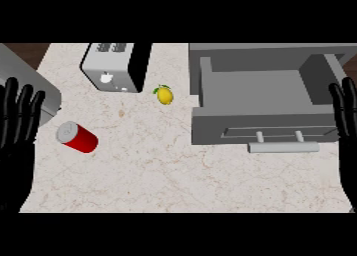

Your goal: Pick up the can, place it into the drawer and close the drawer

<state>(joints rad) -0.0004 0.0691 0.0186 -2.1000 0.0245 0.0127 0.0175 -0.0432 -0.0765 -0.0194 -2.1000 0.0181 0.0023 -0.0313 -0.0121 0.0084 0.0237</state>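
A red soda can [78,137], likely light, rigid and prone to rolling, stands upright on the desk [173,175] beside the open, empty left hand [11,135], best gripped across its middle.

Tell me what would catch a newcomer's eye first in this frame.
The red can, standing upright left of centre on the pale counter, stands out most. Next comes the open grey drawer at the right, with a yellow lemon between it and the toaster.

One can [77,137], one lemon [164,94], one toaster [116,66], one drawer [264,131], two hands [11,135]
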